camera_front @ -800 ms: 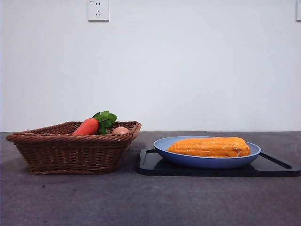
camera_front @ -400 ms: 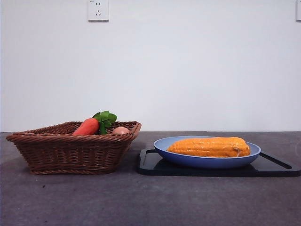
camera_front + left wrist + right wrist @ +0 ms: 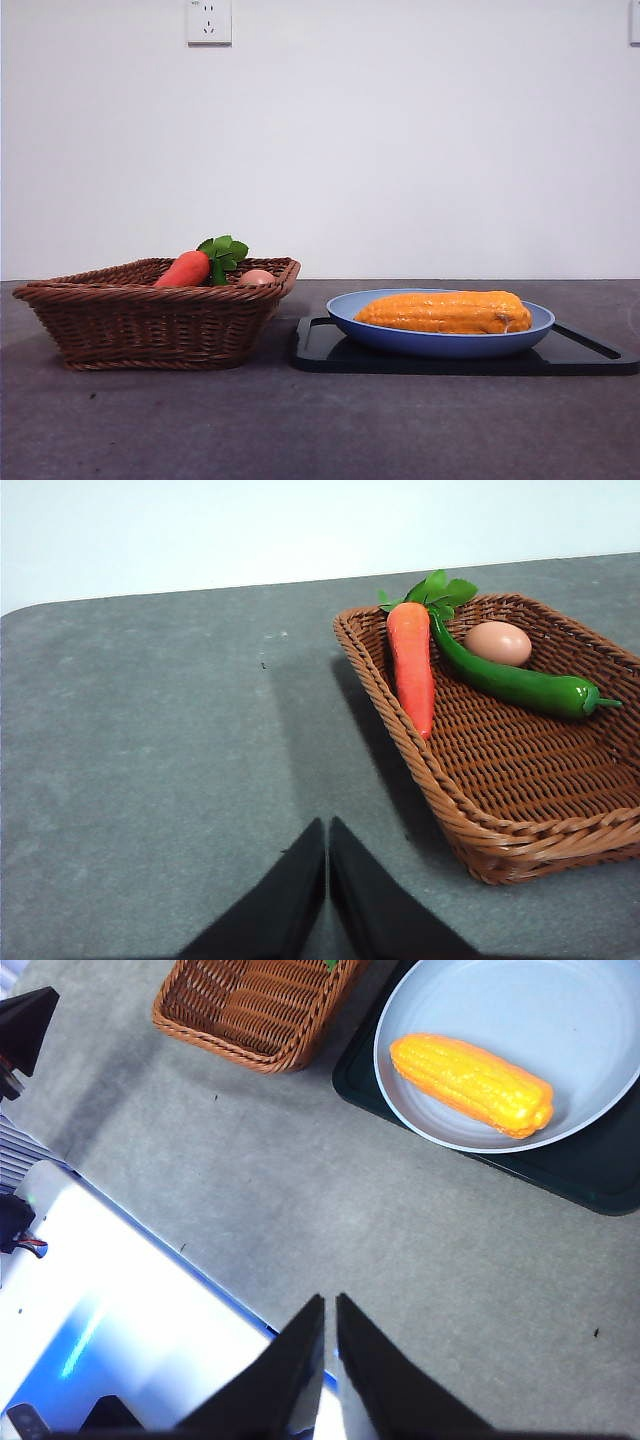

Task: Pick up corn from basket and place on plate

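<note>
The corn [image 3: 445, 312] lay lengthwise in the plate [image 3: 345, 310], its kernelled side facing the front camera, blunt ends pointing toward 3 and 9 o'clock in that view. The plate sat on a flat black tray [image 3: 580, 350], which rested on the grey tabletop [image 3: 300, 430]. At 9 o'clock from the plate, just beside the tray's edge but apart from it, stood the basket [image 3: 150, 325]. Inside it a carrot [image 3: 184, 270] with green leaves leaned against the wall, and a small pinkish egg [image 3: 257, 277] showed just over the braided rim; the left wrist view also revealed a long green pepper [image 3: 510, 683] lying between the carrot's leafy end and the egg. Neither arm appeared in the front view. The left gripper [image 3: 327, 830] hung above bare tabletop to one side of the basket, its jaws pressed together and holding nothing. The right gripper [image 3: 330, 1305] was well apart from the plate, above the tabletop's near edge, its jaws likewise drawn together with only a thin slit between them and nothing in it. From that wrist camera the corn lay diagonally in the plate's bowl, untouched.
</note>
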